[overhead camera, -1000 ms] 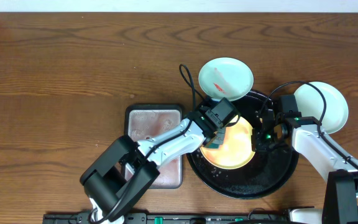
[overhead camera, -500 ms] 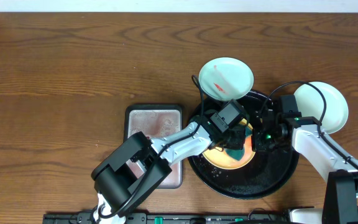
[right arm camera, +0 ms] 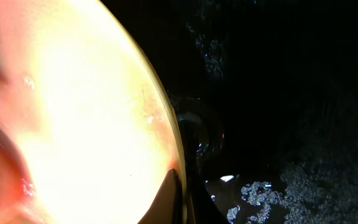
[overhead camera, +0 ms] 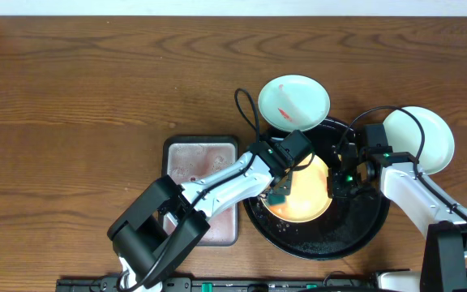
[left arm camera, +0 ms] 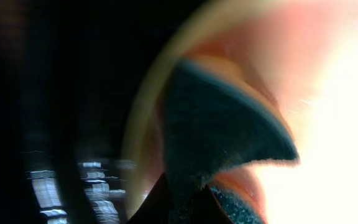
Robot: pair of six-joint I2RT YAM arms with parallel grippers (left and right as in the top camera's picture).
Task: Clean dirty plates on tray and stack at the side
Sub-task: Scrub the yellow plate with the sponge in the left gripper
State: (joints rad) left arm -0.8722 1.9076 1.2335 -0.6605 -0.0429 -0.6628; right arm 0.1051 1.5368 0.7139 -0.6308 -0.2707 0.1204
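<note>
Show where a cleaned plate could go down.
Bare wood runs left of the grey pan and across the far table, up to the smeared mint plate. A smaller patch lies beyond the white plate. Crowded: the black tray, where the left claw with its sponge and right claw meet at the yellow plate.

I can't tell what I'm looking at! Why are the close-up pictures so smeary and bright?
Left wrist view: blurry and streaky, the dark sponge soft-edged, the yellow plate washed out to white. Right wrist view: the plate glows overexposed, the black tray nearly lost in darkness except wet glints. Overhead view: sharp and evenly lit.
</note>
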